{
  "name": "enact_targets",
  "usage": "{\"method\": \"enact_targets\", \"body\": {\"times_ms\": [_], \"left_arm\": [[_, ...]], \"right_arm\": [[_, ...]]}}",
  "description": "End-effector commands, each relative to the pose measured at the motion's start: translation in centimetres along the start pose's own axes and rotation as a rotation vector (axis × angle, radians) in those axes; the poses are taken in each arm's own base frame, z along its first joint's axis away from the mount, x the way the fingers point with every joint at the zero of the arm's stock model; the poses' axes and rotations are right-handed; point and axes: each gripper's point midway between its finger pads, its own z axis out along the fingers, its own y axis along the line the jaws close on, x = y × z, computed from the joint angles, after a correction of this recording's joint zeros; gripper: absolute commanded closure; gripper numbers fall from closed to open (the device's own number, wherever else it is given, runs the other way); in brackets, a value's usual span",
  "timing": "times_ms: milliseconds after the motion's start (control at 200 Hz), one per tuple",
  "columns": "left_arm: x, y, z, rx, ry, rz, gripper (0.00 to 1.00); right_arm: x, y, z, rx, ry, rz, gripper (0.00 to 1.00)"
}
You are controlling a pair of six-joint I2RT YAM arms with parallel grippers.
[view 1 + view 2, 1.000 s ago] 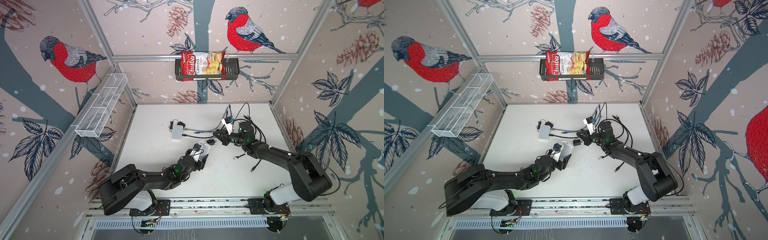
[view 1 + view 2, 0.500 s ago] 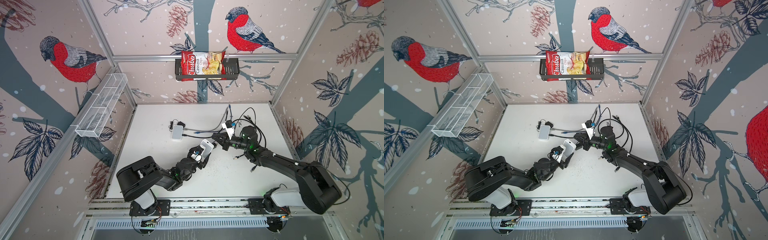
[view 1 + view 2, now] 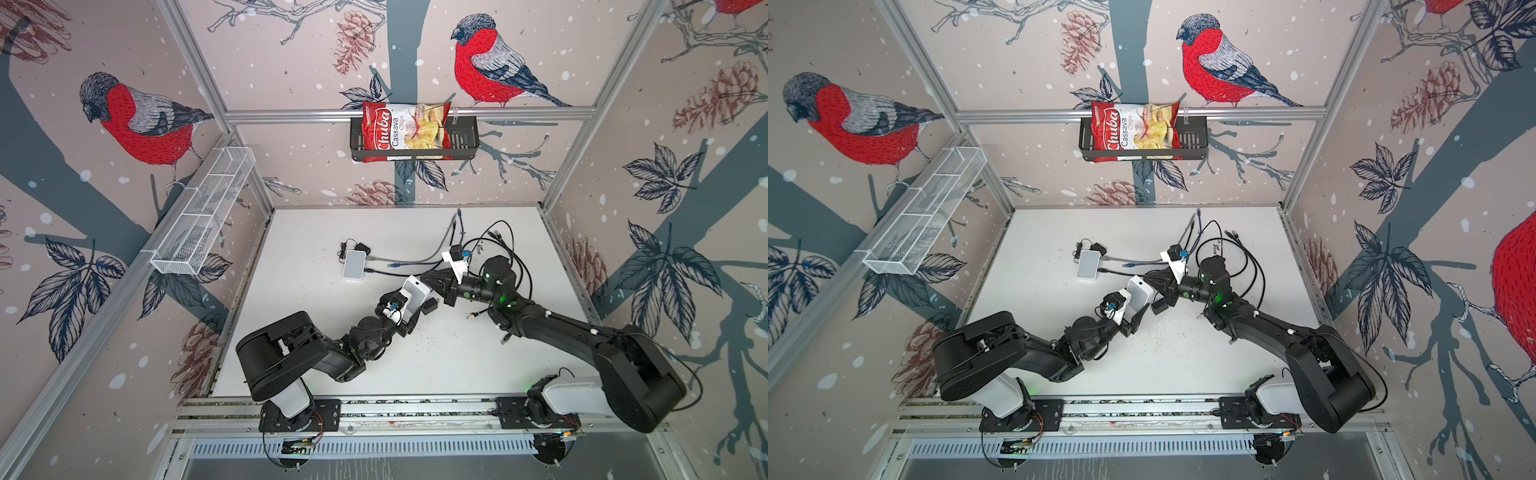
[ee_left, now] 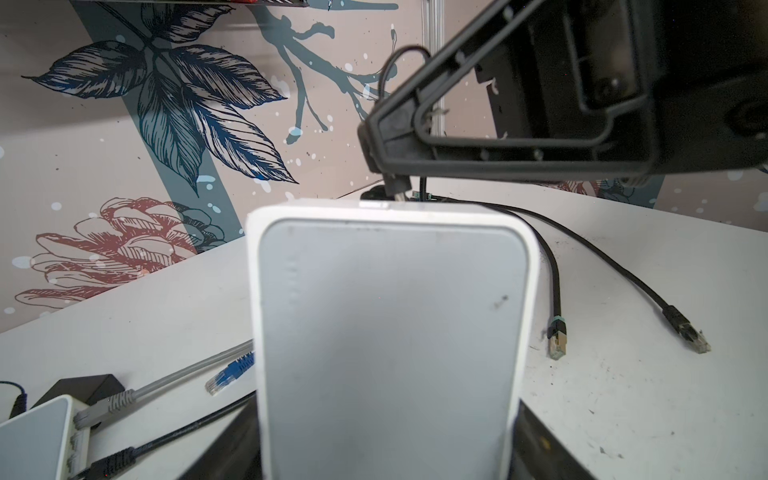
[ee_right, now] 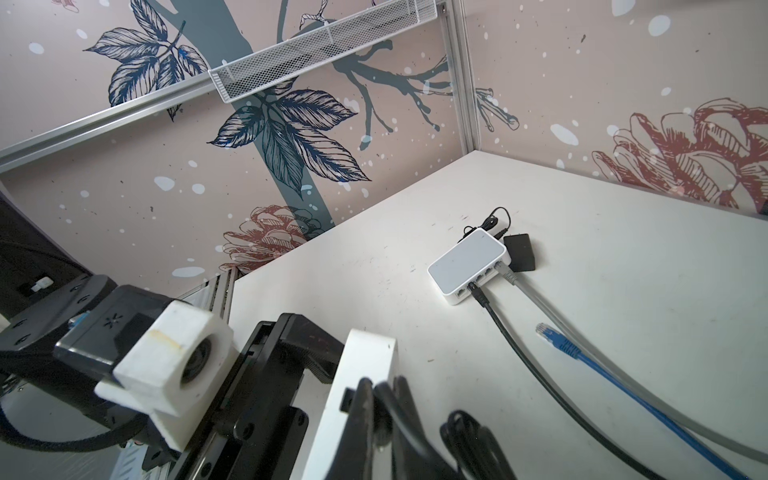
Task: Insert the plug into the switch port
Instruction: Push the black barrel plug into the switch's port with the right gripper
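My left gripper [image 3: 408, 302] [image 4: 384, 451] is shut on a white switch [image 3: 416, 292] [image 3: 1139, 294] [image 4: 386, 332], held tilted up off the table with its port edge [image 5: 357, 395] facing the right arm. My right gripper [image 3: 428, 277] [image 3: 1152, 277] [image 5: 380, 392] is shut on a small black plug [image 4: 398, 192] with a thin black cable. The plug tip sits at the switch's end edge, beside a dark port [image 5: 347, 401]. Whether it is inside the port I cannot tell.
A second white switch [image 3: 354, 265] [image 5: 469, 266] lies at the back left with grey and black cables plugged in. Beside them lies a loose blue cable end [image 5: 557, 340]. A black adapter [image 3: 429, 307] sits near the held switch. Loose black cables [image 4: 557, 340] lie front right.
The left arm has turned the switch slightly. The right gripper has moved left with the plug until its tips meet the switch's edge.
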Motion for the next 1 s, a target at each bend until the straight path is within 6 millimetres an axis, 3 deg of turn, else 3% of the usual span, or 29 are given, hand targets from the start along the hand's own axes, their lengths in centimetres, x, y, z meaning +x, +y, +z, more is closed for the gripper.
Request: {"method": "enact_targets", "body": {"times_ms": [0,240,600,996], "left_arm": [[-0.7,-0.1,0.1,0.004,-0.032,0.003,0.44],[-0.6,-0.1,0.3,0.004,-0.032,0.004,0.44],[-1.2,0.0,0.1,0.001,-0.048,-0.002,0.44],[-1.4,-0.3,-0.1,0.025,-0.058,-0.020,0.45]], "right_arm": [[-1.8,1.0,-0.2,-0.037,-0.061,-0.048,0.96],[-2.7,1.8,-0.1,-0.067,-0.076,-0.074,0.96],[-0.6,1.6,0.5,-0.058,-0.027,-0.048,0.96],[-0.5,1.0,1.1,-0.050,-0.032,-0.040,0.96]]}}
